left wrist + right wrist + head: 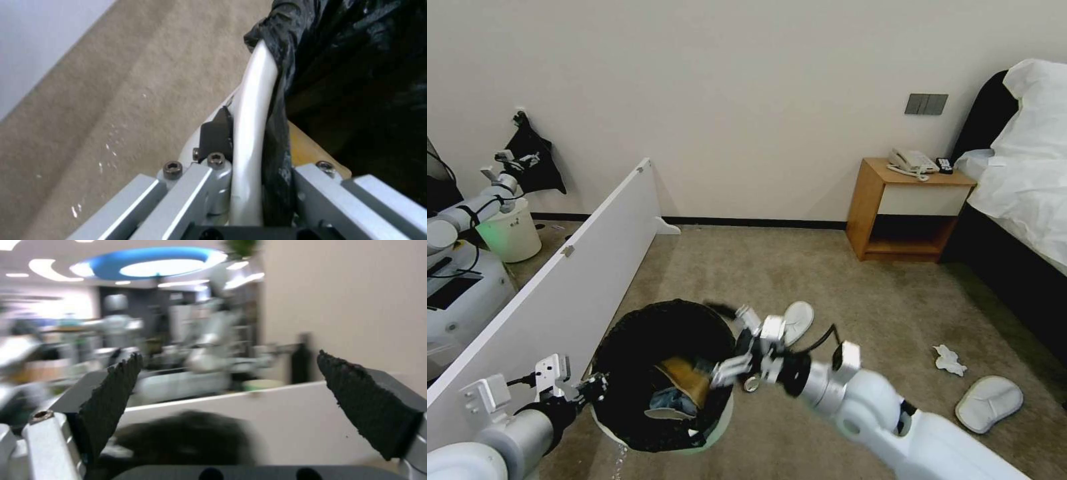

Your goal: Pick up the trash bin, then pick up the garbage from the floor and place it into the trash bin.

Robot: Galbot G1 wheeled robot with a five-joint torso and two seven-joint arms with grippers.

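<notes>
The trash bin, white with a black liner over its rim, sits low in the head view. My left gripper is shut on its near-left rim; the left wrist view shows the gripper clamping the white rim and the liner. Inside the bin lie a tan cardboard box and a blue face mask. My right gripper hovers open over the bin's right rim, and in its own view the gripper holds nothing. On the floor lie a white slipper, a tissue and a second slipper.
A long white board stands close on the bin's left. Behind it are another white bin and another robot's arm. A wooden nightstand and a bed stand at the right.
</notes>
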